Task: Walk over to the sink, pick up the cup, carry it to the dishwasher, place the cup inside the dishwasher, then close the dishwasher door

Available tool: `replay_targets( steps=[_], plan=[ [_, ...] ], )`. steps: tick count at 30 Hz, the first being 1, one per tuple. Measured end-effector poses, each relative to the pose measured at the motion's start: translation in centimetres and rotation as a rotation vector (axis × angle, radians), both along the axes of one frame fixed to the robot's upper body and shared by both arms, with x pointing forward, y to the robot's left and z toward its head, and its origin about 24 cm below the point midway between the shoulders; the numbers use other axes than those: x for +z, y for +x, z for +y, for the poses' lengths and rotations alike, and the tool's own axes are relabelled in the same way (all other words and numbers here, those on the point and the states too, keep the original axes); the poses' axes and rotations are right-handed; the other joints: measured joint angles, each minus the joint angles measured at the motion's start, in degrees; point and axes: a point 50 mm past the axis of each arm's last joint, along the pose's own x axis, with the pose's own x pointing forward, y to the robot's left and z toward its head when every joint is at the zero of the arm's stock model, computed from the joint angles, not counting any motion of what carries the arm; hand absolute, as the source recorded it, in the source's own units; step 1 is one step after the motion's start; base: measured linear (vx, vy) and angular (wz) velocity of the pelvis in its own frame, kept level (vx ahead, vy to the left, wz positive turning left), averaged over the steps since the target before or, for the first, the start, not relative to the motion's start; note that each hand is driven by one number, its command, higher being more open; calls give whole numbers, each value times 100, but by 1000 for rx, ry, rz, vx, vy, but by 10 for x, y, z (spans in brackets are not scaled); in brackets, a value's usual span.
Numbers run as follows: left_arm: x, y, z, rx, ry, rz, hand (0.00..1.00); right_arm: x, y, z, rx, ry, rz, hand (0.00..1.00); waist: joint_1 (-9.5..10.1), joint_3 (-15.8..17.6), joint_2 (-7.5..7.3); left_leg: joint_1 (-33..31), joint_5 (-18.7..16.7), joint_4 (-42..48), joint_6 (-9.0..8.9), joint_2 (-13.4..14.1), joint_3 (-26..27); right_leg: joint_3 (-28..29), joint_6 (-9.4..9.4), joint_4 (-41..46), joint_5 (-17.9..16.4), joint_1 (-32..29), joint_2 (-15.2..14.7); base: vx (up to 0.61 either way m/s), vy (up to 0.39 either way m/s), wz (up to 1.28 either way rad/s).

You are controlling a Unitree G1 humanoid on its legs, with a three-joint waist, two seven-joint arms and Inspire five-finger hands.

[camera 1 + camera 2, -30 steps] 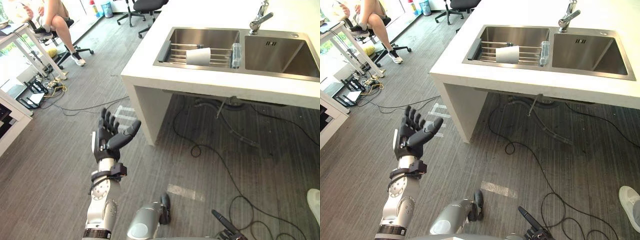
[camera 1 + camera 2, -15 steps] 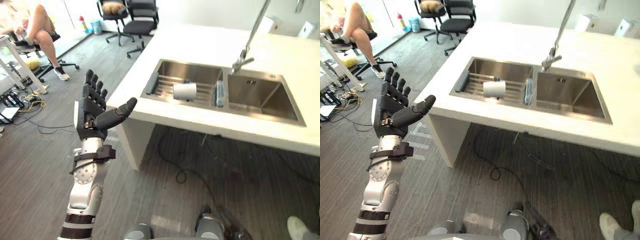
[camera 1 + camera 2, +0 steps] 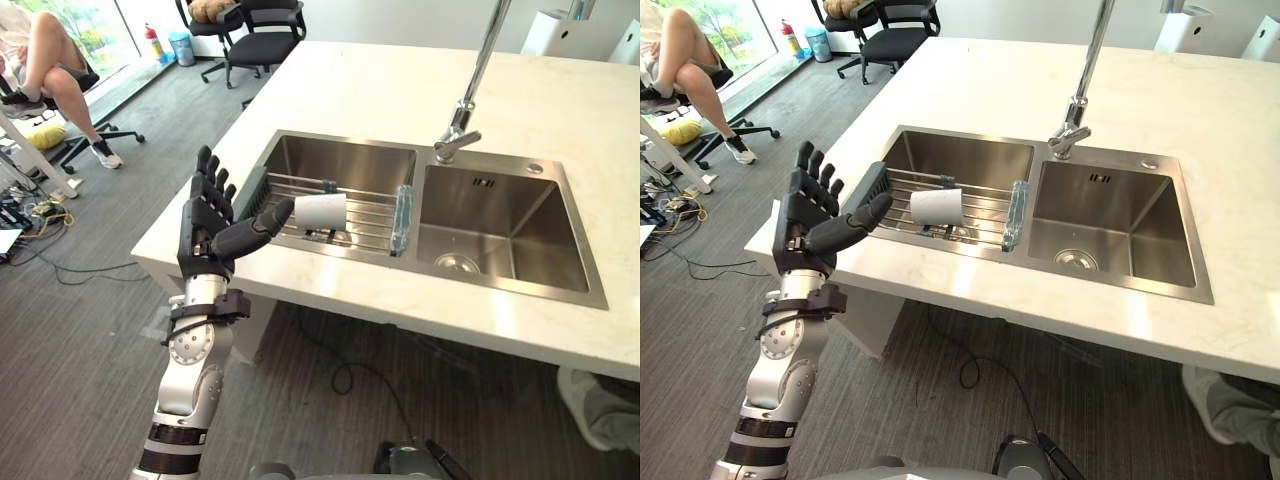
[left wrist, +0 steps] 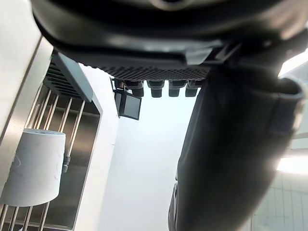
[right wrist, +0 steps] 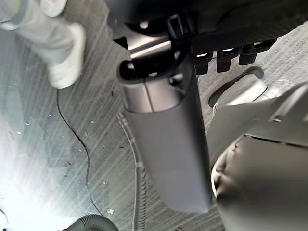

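Since a second ago the camera has closed in on the counter (image 3: pixel 380 90), so the whole scene has shifted; the left hand (image 3: pixel 210 225) has also risen from low over the floor to counter-edge level; the cup (image 3: pixel 321 212) has not changed its pose in the sink (image 3: pixel 340 165).

Left hand state: released, fingers straight and spread upward, thumb stuck out toward the cup, grasping nothing; the left wrist view confirms a clear gap between the hand and the cup. Right hand (image 5: pixel 163 144) hangs low over the floor, fingers relaxed, empty.

Cup location: lying on its side on the wire rack (image 3: pixel 370 215) in the basin nearer the left hand; the faucet (image 3: pixel 462 120) and the second basin sit beyond it, further from that hand.

Key relation: the cup lies off the left hand's thumb side, past the thumb tip and lower than the palm, down inside the basin; near, not touching. Its long axis runs roughly along the rack wires, about in line with the thumb; the narrower end seems to face the hand, though I can't be sure. The left hand is clearly the nearer one; the right is well apart from it.

Judgement: still on the approach step, grasp not yet begun; the next move likely needs the hand to go forward over the rim and down, palm turned across the cup's axis so the fingers wrap the side; risk is the cup rolling on the wires.
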Motion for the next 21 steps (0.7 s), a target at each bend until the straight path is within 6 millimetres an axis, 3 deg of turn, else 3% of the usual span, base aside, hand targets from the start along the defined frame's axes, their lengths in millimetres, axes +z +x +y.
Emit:
replay_targets(
  steps=[2,4,6,7,8,10,14,16,18,21],
  plan=[
    [-3,-2,-1,-14,7,8,100,0,-5,-2,29,2,25,100,43,77,-12,-333,-444,-171,61,-236,137,-59,14,-283,-10,432,-48,205,31,14],
    [1,-7,1,-21,21,-6,100,1,-7,-5,60,-4,35,100,119,170,-34,-702,-322,-1271,203,-669,342,-53,152,-383,-94,705,-224,226,100,-1],
    [7,-11,2,-37,18,-31,100,4,-7,-11,73,-26,26,100,193,232,18,-775,309,-2183,278,-831,486,17,362,-244,-231,830,-344,186,142,-28],
    [14,-16,1,-60,-1,-61,100,7,-14,-19,79,-51,34,100,286,183,218,-772,1612,-2657,251,-807,582,177,581,95,-485,840,-272,262,227,-46],
    [20,-20,1,-82,-8,-93,100,8,-15,-24,73,-70,32,100,318,122,302,-702,1668,-2536,741,-801,713,291,681,429,-804,854,-322,335,294,-34],
    [28,-20,4,-105,-2,-122,100,6,-11,-14,50,-38,12,100,339,101,120,-721,1504,-2572,764,-1059,779,543,779,595,-915,696,-617,277,243,-13],
    [28,-21,11,-104,-8,-116,100,4,-7,-7,0,-29,14,100,363,68,90,-570,1165,-2794,849,-1339,1027,772,981,468,-976,700,-900,136,108,-19],
    [33,-23,7,-129,-10,-131,100,3,-8,-6,-1,-31,24,100,343,11,74,-434,1272,-3206,758,-1442,1070,852,947,258,-906,704,-908,106,-4,-5],
    [33,-24,-4,-183,-11,-127,100,2,-14,-5,-5,-27,52,100,294,-185,85,-285,1620,-3676,718,-1461,1080,794,998,-42,-743,764,-839,107,-57,-1],
    [29,-24,-16,-251,1,-108,100,1,-19,-1,-36,-19,73,100,207,-332,89,-103,1883,-4149,734,-1458,1062,744,995,-295,-636,852,-739,118,-80,-2]
  ],
)
